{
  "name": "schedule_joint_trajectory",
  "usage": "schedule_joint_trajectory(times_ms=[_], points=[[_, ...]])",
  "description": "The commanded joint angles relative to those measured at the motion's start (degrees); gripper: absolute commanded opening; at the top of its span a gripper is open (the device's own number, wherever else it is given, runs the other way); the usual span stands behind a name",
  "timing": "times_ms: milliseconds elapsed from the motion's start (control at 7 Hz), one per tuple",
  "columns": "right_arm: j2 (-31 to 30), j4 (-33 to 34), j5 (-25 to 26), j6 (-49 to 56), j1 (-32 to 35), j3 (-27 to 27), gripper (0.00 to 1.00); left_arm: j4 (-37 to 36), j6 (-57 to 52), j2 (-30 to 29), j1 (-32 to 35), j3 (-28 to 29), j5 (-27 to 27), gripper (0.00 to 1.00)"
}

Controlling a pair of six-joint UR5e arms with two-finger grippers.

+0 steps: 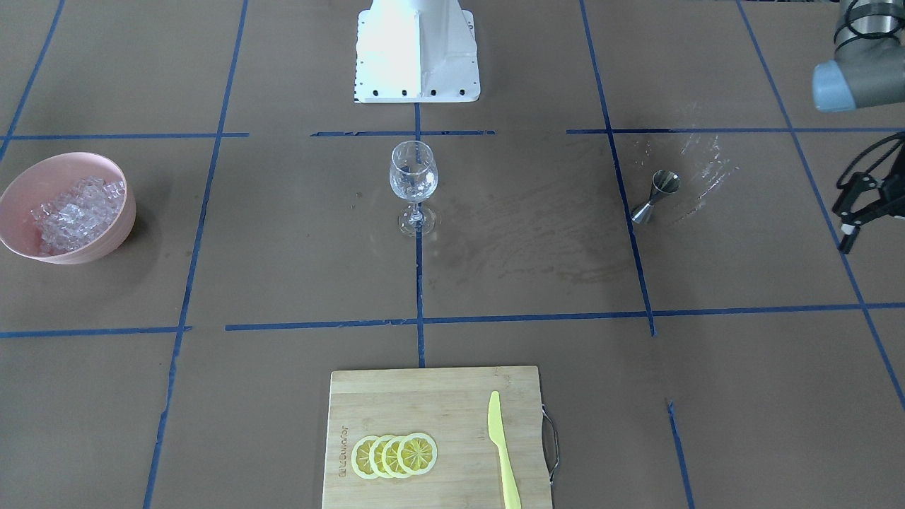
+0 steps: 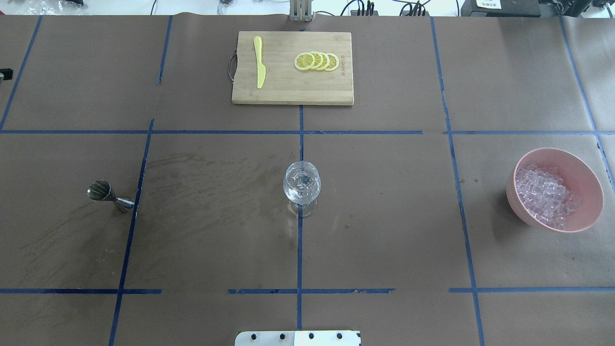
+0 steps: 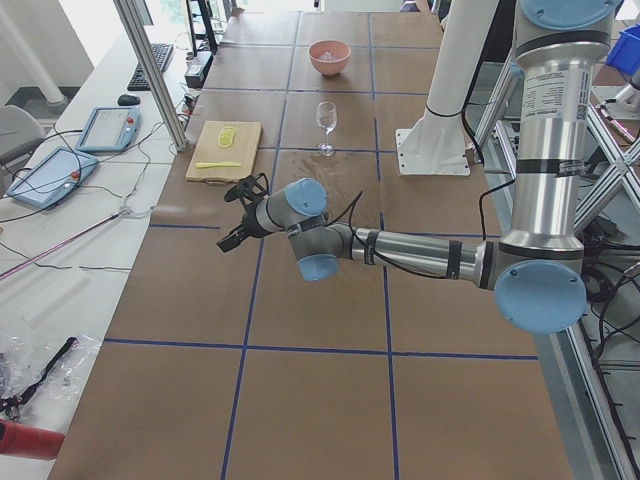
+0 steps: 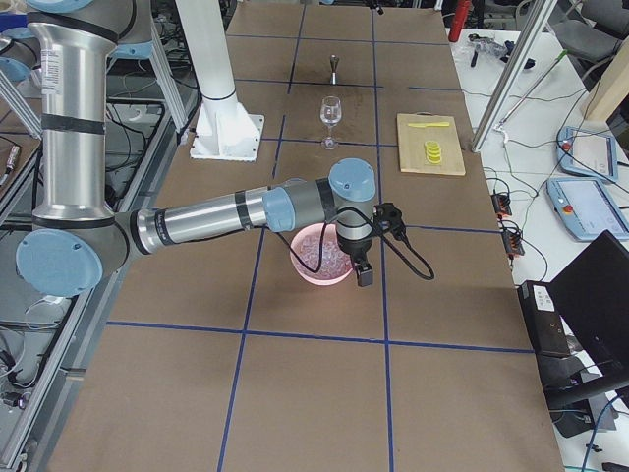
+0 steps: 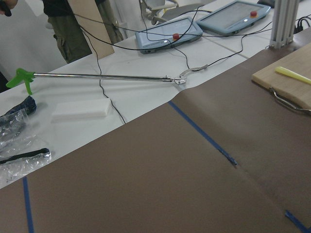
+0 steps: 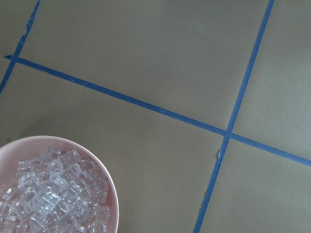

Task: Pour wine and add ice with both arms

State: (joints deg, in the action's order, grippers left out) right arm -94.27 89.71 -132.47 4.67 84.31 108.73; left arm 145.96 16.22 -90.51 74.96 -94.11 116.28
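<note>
A clear wine glass stands upright at the table's middle, also in the overhead view. The ice fills a pink bowl; both show in the overhead view, ice and bowl, and in the right wrist view, ice. My left gripper hovers open and empty beyond the steel jigger, far from the glass; it also shows in the exterior left view. My right gripper hangs at the bowl's outer rim; it is open.
A wooden cutting board with lemon slices and a yellow knife lies at the operators' edge. The white robot base stands behind the glass. Damp smears mark the paper near the jigger.
</note>
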Motion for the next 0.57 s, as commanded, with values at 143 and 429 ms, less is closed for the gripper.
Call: schedule_joint_trajectory(times_ms=[143, 429], points=[[-0.12, -0.06, 0.02, 0.08, 0.06, -0.1, 1.0, -30.82, -9.63, -0.28, 6.69, 0.42, 5.09, 1.0], [-0.03, 0.03, 0.02, -0.01, -0.03, -0.27, 1.0, -46.24, -10.68, 0.41, 9.65, 0.24, 6.41, 1.0]])
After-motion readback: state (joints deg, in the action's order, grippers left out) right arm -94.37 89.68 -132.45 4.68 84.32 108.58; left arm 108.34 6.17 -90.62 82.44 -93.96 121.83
